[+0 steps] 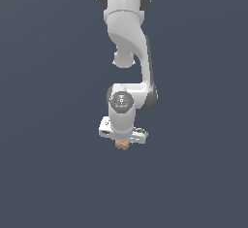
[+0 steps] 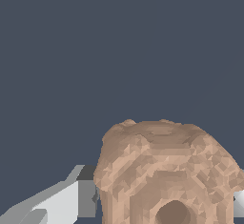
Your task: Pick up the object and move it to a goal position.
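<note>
The object [image 1: 122, 144] is a small lumpy tan-orange chunk that sticks out just below the white hand of the arm in the exterior view. In the wrist view the object [image 2: 167, 166] fills the space between the two fingers, with a round dark hollow in its near side. One grey-white finger [image 2: 71, 199] presses against one flank and the tip of the other finger [image 2: 238, 203] shows at the opposite flank. My gripper [image 1: 123, 140] is shut on the object. No goal marker shows in either view.
The white arm [image 1: 128, 38] hangs down from the top of the exterior view. A plain dark grey-blue ground [image 1: 48, 173] lies all around, with no other objects or edges in sight.
</note>
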Motion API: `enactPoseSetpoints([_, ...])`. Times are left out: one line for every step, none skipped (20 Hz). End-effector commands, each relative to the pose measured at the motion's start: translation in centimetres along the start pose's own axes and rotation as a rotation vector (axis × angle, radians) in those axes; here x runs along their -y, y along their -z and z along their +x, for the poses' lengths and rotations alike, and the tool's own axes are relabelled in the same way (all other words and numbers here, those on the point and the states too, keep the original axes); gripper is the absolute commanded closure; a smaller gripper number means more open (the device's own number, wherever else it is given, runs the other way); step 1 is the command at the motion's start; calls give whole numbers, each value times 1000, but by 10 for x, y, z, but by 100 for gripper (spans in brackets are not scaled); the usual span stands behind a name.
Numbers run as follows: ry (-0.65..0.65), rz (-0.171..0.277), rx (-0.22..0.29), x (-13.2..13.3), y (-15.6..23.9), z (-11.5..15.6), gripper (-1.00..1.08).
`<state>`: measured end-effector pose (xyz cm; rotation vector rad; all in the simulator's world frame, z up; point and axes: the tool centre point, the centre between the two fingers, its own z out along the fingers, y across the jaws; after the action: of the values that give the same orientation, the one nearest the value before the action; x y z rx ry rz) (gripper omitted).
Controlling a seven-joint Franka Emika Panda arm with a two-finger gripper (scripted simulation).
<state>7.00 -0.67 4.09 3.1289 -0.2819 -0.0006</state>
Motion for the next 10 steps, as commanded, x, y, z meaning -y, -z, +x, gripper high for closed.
enactPoseSetpoints([0,0,0,0,0,0,108])
enactPoseSetpoints([0,0,0,0,0,0,108])
enactPoseSetpoints([0,0,0,0,0,0,108])
enactPoseSetpoints([0,0,0,0,0,0,108])
enactPoseSetpoints([0,0,0,0,1,-1,108])
enactPoseSetpoints([0,0,0,0,1,-2,108])
enactPoseSetpoints([0,0,0,0,2,-3,108])
enactPoseSetpoints([0,0,0,1,3,-5,108])
enactPoseSetpoints([0,0,0,1,3,-6,108])
enactPoseSetpoints([0,0,0,1,4,-8,108])
